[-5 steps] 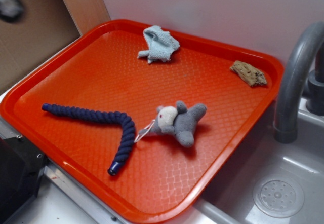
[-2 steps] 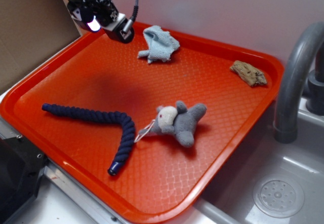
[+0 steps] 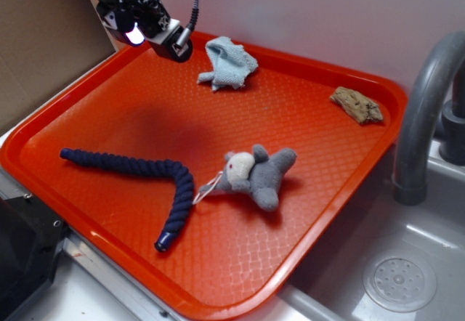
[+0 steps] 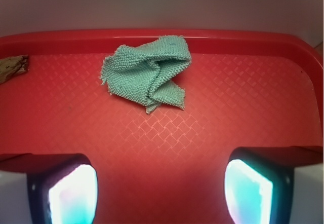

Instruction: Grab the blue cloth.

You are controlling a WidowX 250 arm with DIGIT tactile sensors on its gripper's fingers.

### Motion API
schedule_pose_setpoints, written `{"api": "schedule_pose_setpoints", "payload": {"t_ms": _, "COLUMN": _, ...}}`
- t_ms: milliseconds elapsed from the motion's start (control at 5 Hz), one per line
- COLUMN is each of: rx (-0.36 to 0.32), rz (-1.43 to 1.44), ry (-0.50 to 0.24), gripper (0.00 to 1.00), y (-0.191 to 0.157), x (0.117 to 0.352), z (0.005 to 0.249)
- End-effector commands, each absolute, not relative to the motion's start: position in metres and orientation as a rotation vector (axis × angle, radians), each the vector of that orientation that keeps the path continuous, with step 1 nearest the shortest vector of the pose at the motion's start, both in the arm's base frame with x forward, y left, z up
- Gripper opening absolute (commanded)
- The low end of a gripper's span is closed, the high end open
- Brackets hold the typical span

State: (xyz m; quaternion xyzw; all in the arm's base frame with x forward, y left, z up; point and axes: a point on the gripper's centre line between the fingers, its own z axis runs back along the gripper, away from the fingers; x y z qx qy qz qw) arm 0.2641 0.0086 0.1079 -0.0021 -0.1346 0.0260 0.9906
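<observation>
The gripper (image 4: pixel 161 186) is hovering wide open and empty, short of the blue cloth (image 4: pixel 147 72) lying crumpled against the red tray's (image 4: pixel 263 44) far rim.

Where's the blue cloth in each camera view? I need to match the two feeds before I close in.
Exterior: the blue cloth lies crumpled at the tray's far edge, upper centre, right of the gripper.
Wrist: the blue cloth sits upper centre, ahead of the open gripper, looking greener here.
Shared landmark: the tray's far rim right behind the cloth; the brown piece of wood also shows in both.
</observation>
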Motion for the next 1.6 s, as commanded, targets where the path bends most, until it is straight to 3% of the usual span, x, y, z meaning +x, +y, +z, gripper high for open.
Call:
{"api": "schedule_pose_setpoints", "payload": {"t_ms": 0, "rx": 0.106, "rz": 0.021, "ry": -0.266, "gripper": 1.0, "y": -0.006, "x": 0.326, "z": 0.029}}
{"api": "schedule_pose_setpoints", "payload": {"t_ms": 200, "rx": 0.15, "rz": 0.062, "ry": -0.25, "gripper": 1.0, "y": 0.001, "x": 0.335, "z": 0.012}}
{"api": "schedule_pose_setpoints", "payload": {"t_ms": 400, "rx": 0.133, "rz": 0.075, "ry": -0.272, "gripper": 0.0, "y": 0.005, "x": 0.338, "z": 0.02}}
{"api": "schedule_pose_setpoints", "payload": {"t_ms": 800, "rx": 0.108, "rz": 0.126, "ry": -0.314, "gripper": 0.0, "y": 0.018, "x": 0.333, "z": 0.052}}
{"api": "schedule_pose_setpoints", "payload": {"t_ms": 1000, "rx": 0.073, "rz": 0.137, "ry": -0.275, "gripper": 0.0, "y": 0.023, "x": 0.305, "z": 0.082}}
{"api": "schedule_pose_setpoints", "payload": {"t_ms": 1200, "rx": 0.042, "rz": 0.143, "ry": -0.174, "gripper": 0.0, "y": 0.021, "x": 0.264, "z": 0.133}}
{"api": "schedule_pose_setpoints", "payload": {"t_ms": 1400, "rx": -0.007, "rz": 0.245, "ry": -0.121, "gripper": 0.0, "y": 0.014, "x": 0.239, "z": 0.181}}
